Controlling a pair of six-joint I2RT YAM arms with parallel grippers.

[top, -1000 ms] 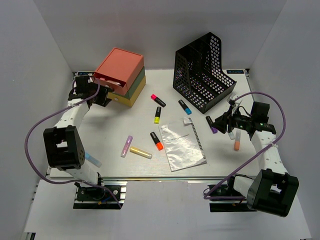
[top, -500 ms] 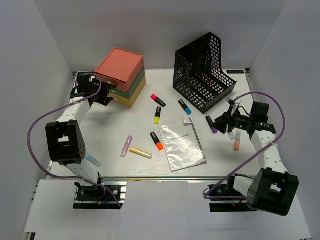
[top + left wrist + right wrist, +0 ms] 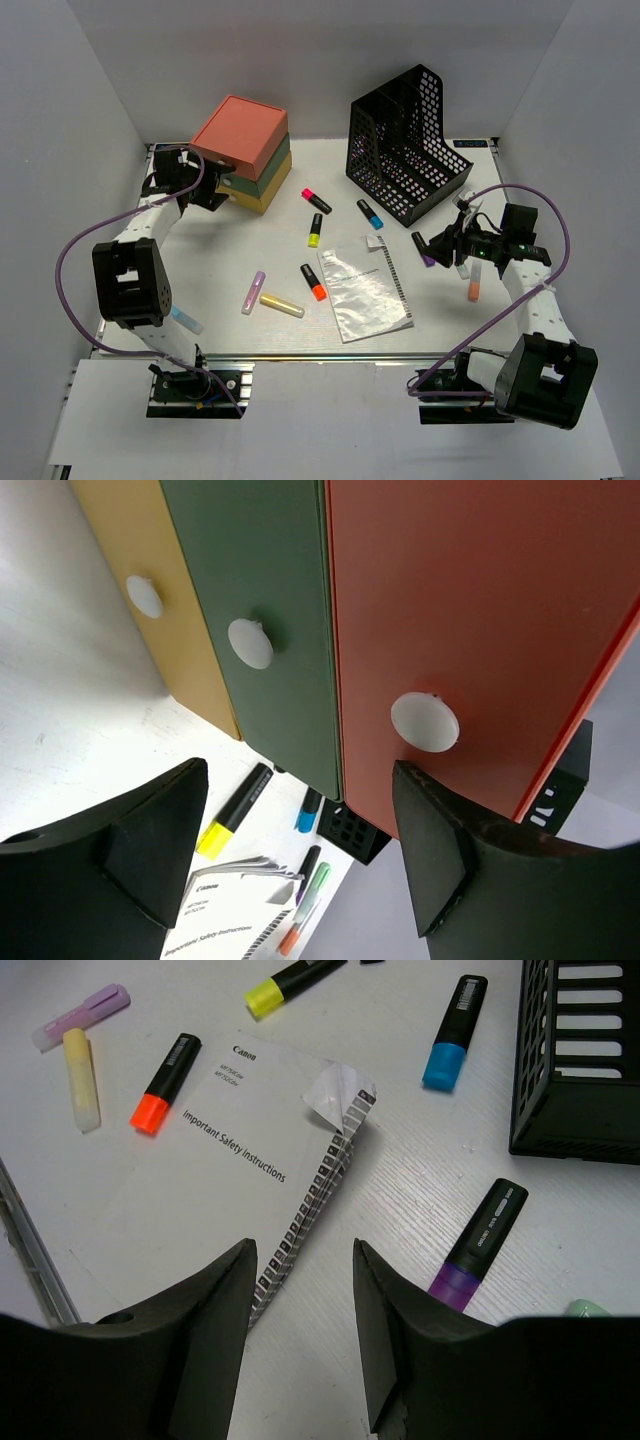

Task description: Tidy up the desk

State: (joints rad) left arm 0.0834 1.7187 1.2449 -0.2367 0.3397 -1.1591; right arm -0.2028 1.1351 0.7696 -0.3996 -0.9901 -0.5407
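Observation:
The desk (image 3: 215, 262) is a white tabletop strewn with highlighters: pink (image 3: 316, 200), blue (image 3: 370, 213), yellow (image 3: 315, 230), orange (image 3: 314, 282), lilac (image 3: 253, 292), pale yellow (image 3: 281, 305) and purple (image 3: 423, 249). A Canon booklet (image 3: 365, 290) lies in the middle. My left gripper (image 3: 207, 192) is open at the front of the stacked drawer box (image 3: 245, 150), and all three drawer fronts (image 3: 440, 630) sit flush. My right gripper (image 3: 305, 1300) is open and empty, well above the desk between the booklet (image 3: 200, 1170) and the purple highlighter (image 3: 480, 1245).
A black mesh file holder (image 3: 405, 150) stands at the back right. A peach highlighter (image 3: 474, 290) lies under the right arm, and a pale blue one (image 3: 185, 319) beside the left arm's base. A metal rail (image 3: 300, 352) runs along the near edge, and white walls enclose the desk.
The top pink drawer, which stood pulled out, now sits flush in the box. My left gripper's jaws have spread wider at its front. The right arm has not moved.

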